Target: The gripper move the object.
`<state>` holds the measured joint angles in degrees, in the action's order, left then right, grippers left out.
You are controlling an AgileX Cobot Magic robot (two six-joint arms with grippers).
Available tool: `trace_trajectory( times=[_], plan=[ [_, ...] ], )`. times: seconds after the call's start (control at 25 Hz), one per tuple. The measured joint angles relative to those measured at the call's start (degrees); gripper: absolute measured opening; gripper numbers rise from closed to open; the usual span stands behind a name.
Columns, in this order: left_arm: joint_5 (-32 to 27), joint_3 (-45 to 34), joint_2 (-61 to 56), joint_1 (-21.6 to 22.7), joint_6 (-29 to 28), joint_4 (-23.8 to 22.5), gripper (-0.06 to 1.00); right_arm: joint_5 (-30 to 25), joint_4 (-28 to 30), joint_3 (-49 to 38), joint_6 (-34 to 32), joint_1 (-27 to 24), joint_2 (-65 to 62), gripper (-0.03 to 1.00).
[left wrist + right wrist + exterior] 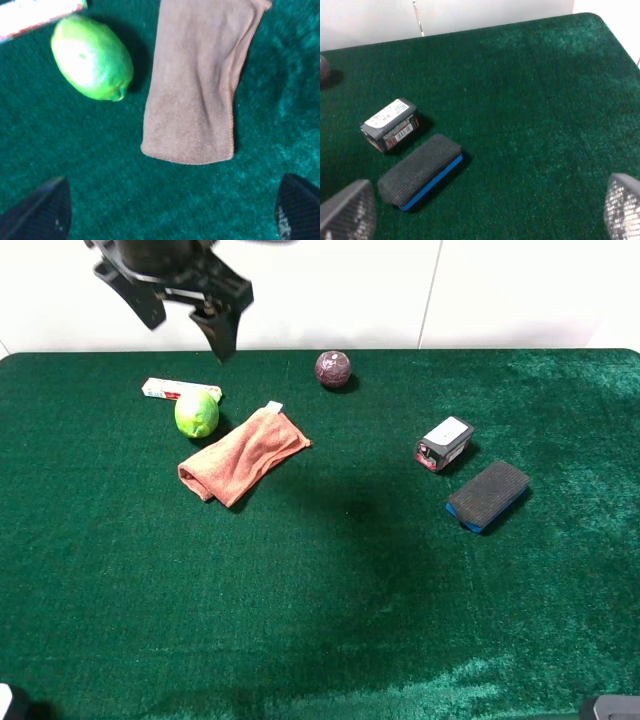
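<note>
towel flat on cloth, lime beside

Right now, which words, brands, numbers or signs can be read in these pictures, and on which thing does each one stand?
No text can be read.
Small black box with white label: barcode and printed lines, too small to read.
Flat white-and-red packet: print blurred, unreadable.
Folded salmon-orange cloth towel: its small white tag shows no legible marking.
Green lime, dark red ball, black-and-blue sponge block: no markings seen.
</note>
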<state>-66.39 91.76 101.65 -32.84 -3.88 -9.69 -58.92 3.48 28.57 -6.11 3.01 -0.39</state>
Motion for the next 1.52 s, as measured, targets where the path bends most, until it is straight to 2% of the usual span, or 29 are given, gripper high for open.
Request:
trace_trajectory(
  times=[0.32, 0.52, 0.88, 1.12, 1.52],
  plan=[
    [-0.08, -0.11, -6.87, 0.0, -0.76, 0.0, 0.82, 0.0, 0.0, 0.0, 0.0, 0.0, 0.0, 0.7],
    [-0.12, -2.79, -13.25, 0.0, -1.27, 0.0, 0.81, 0.0, 0.0, 0.0, 0.0, 0.0, 0.0, 0.7],
    [-0.19, -16.67, -30.72, 0.0, -2.23, 0.0, 0.82, 0.0, 0.0, 0.0, 0.0, 0.0, 0.0, 0.7],
    [-0.21, -26.88, -43.72, 0.0, -2.41, 0.04, 0.97, 0.0, 0.0, 0.0, 0.0, 0.0, 0.0, 0.7],
    [-0.31, -37.44, -65.71, 0.0, -2.59, 0.93, 0.99, 0.0, 0.0, 0.0, 0.0, 0.0, 0.0, 0.7]
  ],
)
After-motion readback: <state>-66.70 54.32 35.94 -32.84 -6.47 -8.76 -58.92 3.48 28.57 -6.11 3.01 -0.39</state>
